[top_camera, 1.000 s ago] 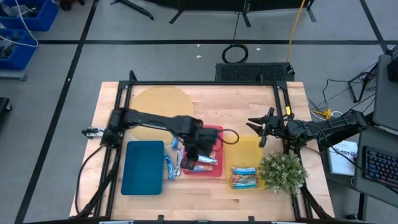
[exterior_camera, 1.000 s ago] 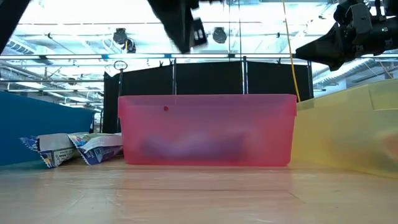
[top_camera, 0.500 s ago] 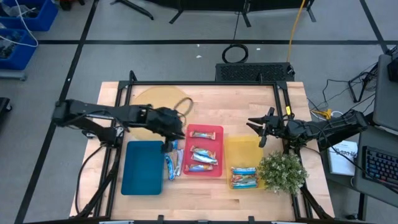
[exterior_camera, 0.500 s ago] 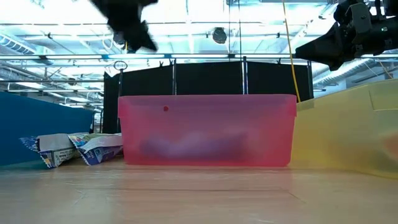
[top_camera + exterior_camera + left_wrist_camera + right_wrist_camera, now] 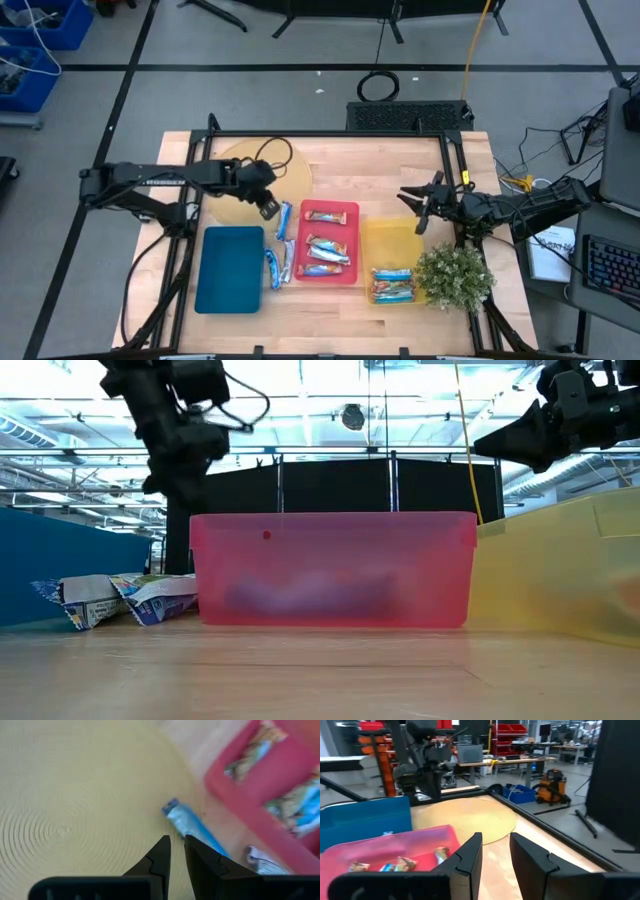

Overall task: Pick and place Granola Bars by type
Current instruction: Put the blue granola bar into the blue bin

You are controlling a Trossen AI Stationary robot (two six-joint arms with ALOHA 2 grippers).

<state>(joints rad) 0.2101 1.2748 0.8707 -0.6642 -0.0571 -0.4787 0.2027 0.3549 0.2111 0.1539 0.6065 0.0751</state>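
Observation:
Several foil-wrapped granola bars show. Light blue ones [image 5: 280, 250] lie on the wood between the blue tray [image 5: 230, 268] and the red tray [image 5: 328, 210]. More bars [image 5: 325, 252] lie in the red tray, and others [image 5: 392, 285] in the yellow tray [image 5: 392, 240]. My left gripper [image 5: 268, 208] hangs above the rim of the round mat, tilted down. Its fingers [image 5: 175, 840] are a narrow gap apart with nothing between them, and a blue bar [image 5: 192, 825] lies just ahead. My right gripper [image 5: 415, 210] waits open, level, by the yellow tray's far side.
A round woven mat [image 5: 250, 180] lies at the far left of the table. A potted plant [image 5: 455, 275] stands at the near right corner beside the yellow tray. A metal frame borders the table. In the low view the red tray [image 5: 330, 570] fills the middle.
My left gripper has drawn back from above the red tray toward the table's left and far side, to the rim of the round mat, rolling as it went. The bars in the red tray now show uncovered. My right arm has kept still.

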